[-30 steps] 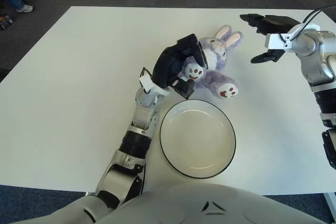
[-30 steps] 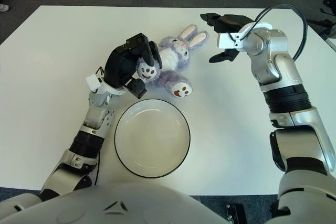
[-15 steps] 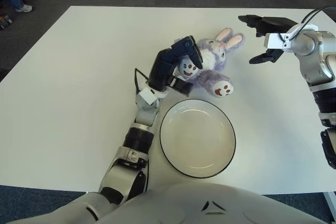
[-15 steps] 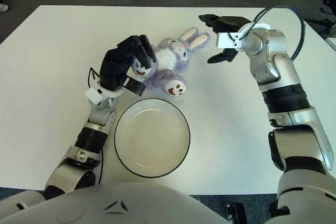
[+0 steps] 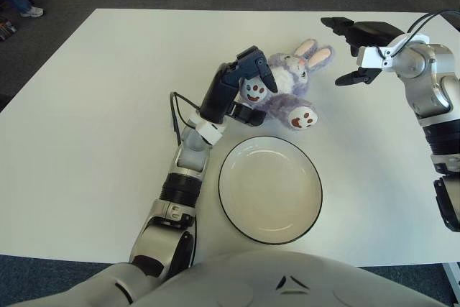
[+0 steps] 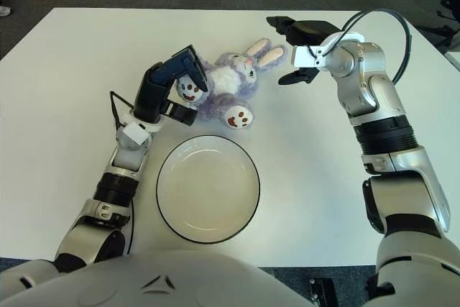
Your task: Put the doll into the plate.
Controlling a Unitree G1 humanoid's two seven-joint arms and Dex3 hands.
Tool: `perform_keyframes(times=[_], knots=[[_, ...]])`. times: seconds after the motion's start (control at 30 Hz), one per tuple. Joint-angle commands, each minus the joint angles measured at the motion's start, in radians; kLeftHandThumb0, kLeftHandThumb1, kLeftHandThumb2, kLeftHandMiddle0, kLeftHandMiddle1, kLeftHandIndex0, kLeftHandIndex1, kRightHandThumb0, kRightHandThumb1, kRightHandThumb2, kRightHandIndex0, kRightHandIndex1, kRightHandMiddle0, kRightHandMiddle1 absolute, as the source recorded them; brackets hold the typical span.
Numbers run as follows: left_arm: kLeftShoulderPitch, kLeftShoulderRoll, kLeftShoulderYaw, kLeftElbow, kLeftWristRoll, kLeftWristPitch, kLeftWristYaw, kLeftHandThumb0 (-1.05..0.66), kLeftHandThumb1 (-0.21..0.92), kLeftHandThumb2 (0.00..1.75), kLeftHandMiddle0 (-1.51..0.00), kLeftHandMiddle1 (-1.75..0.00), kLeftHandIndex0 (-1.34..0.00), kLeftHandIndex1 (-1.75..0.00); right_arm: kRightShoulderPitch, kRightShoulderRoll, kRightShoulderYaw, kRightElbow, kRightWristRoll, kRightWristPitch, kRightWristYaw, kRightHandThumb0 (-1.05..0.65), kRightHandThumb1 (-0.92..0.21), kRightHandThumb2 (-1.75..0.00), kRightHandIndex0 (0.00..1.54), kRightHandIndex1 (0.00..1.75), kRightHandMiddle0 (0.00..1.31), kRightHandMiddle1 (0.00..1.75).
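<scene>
The doll (image 6: 226,88), a plush lilac rabbit with long pink-lined ears and brown paw prints stitched on its white feet, lies on the white table (image 6: 65,91) just beyond the plate (image 6: 208,189), not yet in it; the left hand (image 6: 176,80) is at the doll's left side, its dark fingers (image 6: 188,62) curled over one raised foot and its thumb beneath, so it looks clamped on that foot, though how firm the hold is I cannot tell; a grip on one soft limb will likely let the body dangle and swing, so the step in hand is best done by tightening onto the foot or reaching further round the torso, lifting until the ears are off the table, then carrying the doll towards the robot to the plate's middle before letting go; the plate is round, shallow and glossy cream with a thin dark rim, smooth enough that a doll dropped near its edge could slide out; the right hand (image 6: 291,48) shows beyond the plate, to the right of the doll's ears, fingers spread and holding nothing.
</scene>
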Motion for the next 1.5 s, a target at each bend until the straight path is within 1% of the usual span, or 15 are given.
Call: perform_keyframes(times=[0.0, 0.23, 0.43, 0.47, 0.5, 0.57, 0.67, 0.77, 0.97, 1.0, 1.03, 1.07, 1.13, 1.2, 1.47], knots=[[0.010, 0.020, -0.031, -0.026, -0.034, 0.025, -0.007, -0.01, 0.07, 1.60, -0.68, -1.75, -0.68, -1.73, 0.010, 0.010, -0.001, -0.008, -0.004, -0.014, -0.036, -0.50, -0.32, -0.88, 0.48, 1.75, 0.00, 0.00], [0.012, 0.054, -0.099, -0.041, -0.148, 0.062, -0.063, -0.01, 0.07, 1.60, -0.68, -1.75, -0.68, -1.73, -0.003, 0.031, 0.031, 0.022, -0.029, -0.046, -0.075, -0.44, -0.32, -0.90, 0.53, 1.75, 0.00, 0.00], [0.006, 0.065, -0.135, -0.030, -0.231, 0.057, -0.101, -0.01, 0.09, 1.58, -0.67, -1.75, -0.67, -1.73, -0.028, 0.074, 0.040, 0.073, 0.019, -0.026, -0.026, -0.39, -0.29, -0.96, 0.54, 1.75, 0.00, 0.00], [0.005, 0.065, -0.139, -0.028, -0.247, 0.056, -0.108, -0.01, 0.09, 1.57, -0.66, -1.75, -0.66, -1.73, -0.034, 0.080, 0.042, 0.081, 0.021, -0.021, -0.020, -0.22, -0.30, -1.00, 0.56, 1.72, 0.00, 0.00], [0.006, 0.065, -0.147, -0.030, -0.274, 0.064, -0.120, -0.01, 0.10, 1.57, -0.66, -1.75, -0.66, -1.73, -0.040, 0.087, 0.048, 0.091, 0.017, -0.020, -0.021, 0.02, -0.31, -1.06, 0.59, 1.68, 0.00, 0.00], [0.010, 0.063, -0.157, -0.034, -0.301, 0.074, -0.134, -0.01, 0.11, 1.56, -0.65, -1.75, -0.65, -1.73, -0.044, 0.091, 0.051, 0.099, 0.011, -0.022, -0.024, 0.28, -0.33, -1.13, 0.63, 1.64, 0.00, 0.00], [0.021, 0.063, -0.174, -0.055, -0.356, 0.117, -0.164, -0.01, 0.13, 1.54, -0.64, -1.75, -0.64, -1.73, -0.052, 0.105, 0.067, 0.120, -0.010, -0.031, -0.046, 0.40, -0.33, -1.17, 0.65, 1.62, 0.00, 0.00], [0.031, 0.064, -0.191, -0.075, -0.415, 0.146, -0.201, -0.01, 0.15, 1.51, -0.62, -1.75, -0.62, -1.73, -0.061, 0.119, 0.081, 0.147, -0.019, -0.042, -0.058, 0.44, -0.33, -1.18, 0.67, 1.61, 0.00, 0.00], [0.044, 0.059, -0.193, -0.100, -0.440, 0.173, -0.229, -0.01, 0.18, 1.48, -0.60, -1.75, -0.60, -1.73, -0.076, 0.136, 0.101, 0.194, -0.025, -0.063, -0.080, 0.46, -0.33, -1.18, 0.68, 1.59, 0.00, 0.00], [0.007, 0.090, -0.220, -0.117, -0.633, 0.323, -0.420, -0.01, 0.18, 1.48, -0.60, -1.75, -0.60, -1.73, -0.082, 0.139, 0.107, 0.208, -0.029, -0.070, -0.087, 0.46, -0.33, -1.18, 0.68, 1.59, 0.00, 0.00], [0.046, 0.091, -0.201, -0.141, -0.546, 0.278, -0.358, 0.16, 0.24, 1.41, -0.59, -1.75, -0.38, -1.57, -0.090, 0.143, 0.116, 0.226, -0.036, -0.081, -0.096, 0.46, -0.33, -1.18, 0.68, 1.59, 0.00, 0.00], [0.079, 0.087, -0.181, -0.160, -0.473, 0.238, -0.307, 0.10, 0.22, 1.41, -0.60, -1.73, -0.47, -1.60, -0.096, 0.146, 0.122, 0.240, -0.041, -0.090, -0.103, 0.46, -0.32, -1.18, 0.68, 1.59, 0.00, 0.00], [0.107, 0.066, -0.147, -0.170, -0.351, 0.177, -0.216, 0.05, 0.21, 1.42, -0.60, -1.72, -0.53, -1.65, -0.108, 0.150, 0.133, 0.263, -0.046, -0.105, -0.112, 0.46, -0.32, -1.18, 0.68, 1.58, 0.00, 0.00], [0.088, 0.054, -0.137, -0.161, -0.327, 0.194, -0.205, 0.01, 0.19, 1.44, -0.61, -1.73, -0.58, -1.68, -0.119, 0.156, 0.143, 0.285, -0.049, -0.119, -0.113, 0.46, -0.32, -1.18, 0.69, 1.57, 0.00, 0.00], [0.091, 0.044, -0.135, -0.172, -0.229, 0.230, -0.147, -0.01, 0.13, 1.52, -0.63, -1.74, -0.64, -1.72, -0.147, 0.186, 0.158, 0.341, -0.026, -0.151, -0.098, 0.46, -0.34, -1.13, 0.71, 1.53, 0.00, 0.00]])
